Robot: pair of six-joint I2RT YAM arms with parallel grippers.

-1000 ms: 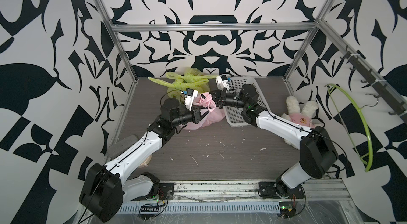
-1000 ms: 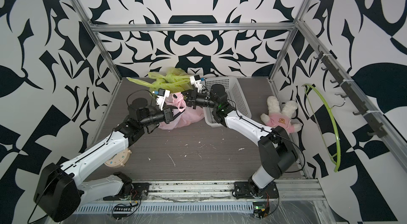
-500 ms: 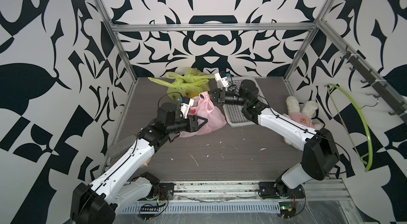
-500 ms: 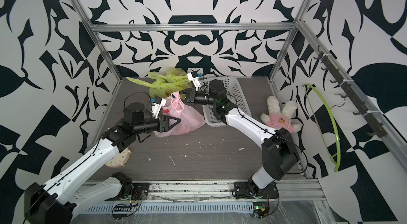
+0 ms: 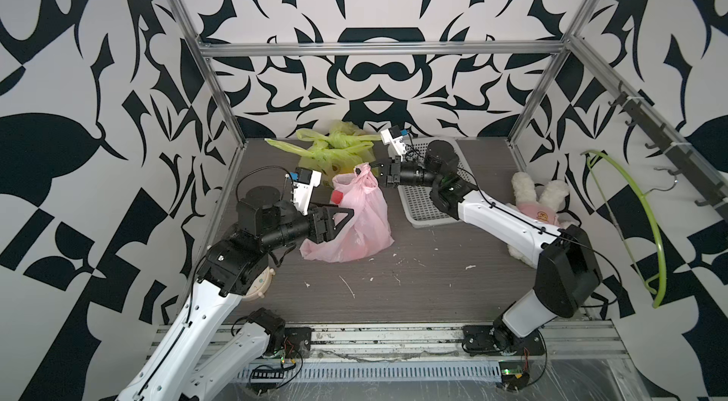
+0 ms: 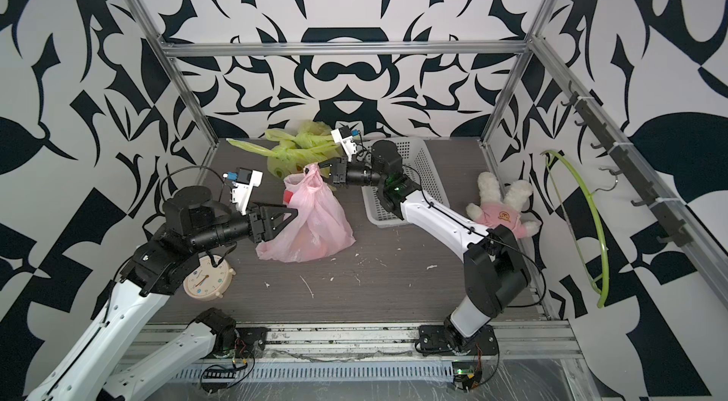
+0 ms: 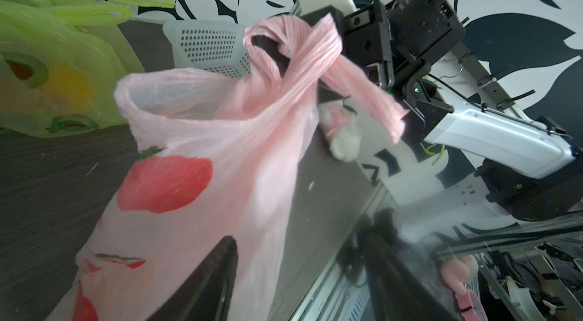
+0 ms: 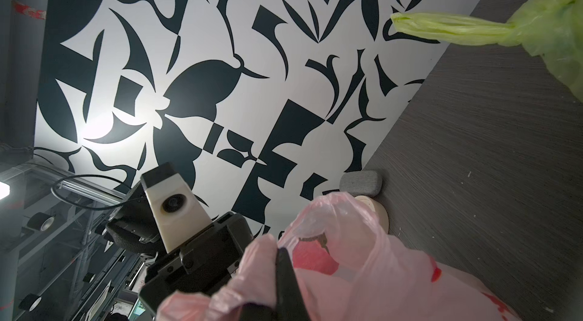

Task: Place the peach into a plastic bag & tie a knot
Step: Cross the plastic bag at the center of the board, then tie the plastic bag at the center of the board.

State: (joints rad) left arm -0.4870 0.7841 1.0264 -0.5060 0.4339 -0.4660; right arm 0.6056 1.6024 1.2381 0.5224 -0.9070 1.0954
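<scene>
Dark wood-grain tabletop (image 5: 433, 285) shows the change first. A sec ago the thin pink plastic bag (image 5: 360, 222) w/ red fruit prints was bunched up between both grippers. Now its body has slumped onto the table and its top hangs from the R side only.

L arm (image 5: 205, 300) (white links, black joints) has let go & drawn back toward its own side, elbow bent, forearm about level. The left gripper (image 5: 348, 222) stands w/ jaws apart and empty. Its fingers lie along the bag's flank, touching or just off it, can't tell.

R arm (image 5: 500, 218) reaches low across the table, forearm over the white perforated basket (image 5: 423, 204). The right gripper (image 5: 360, 171) is pinched tight on the bag's top.

In the left wrist view the twisted handles (image 7: 293, 48) cross in one loose loop round the R finger, tail hanging free (crossed, not cinched). So prob the knot's first cross is made but not tightened, and L needs to re-grab that tail.

As for the peach (image 6: 315, 247), a faint orange lump low in the bag looks like it, already inside.
</scene>
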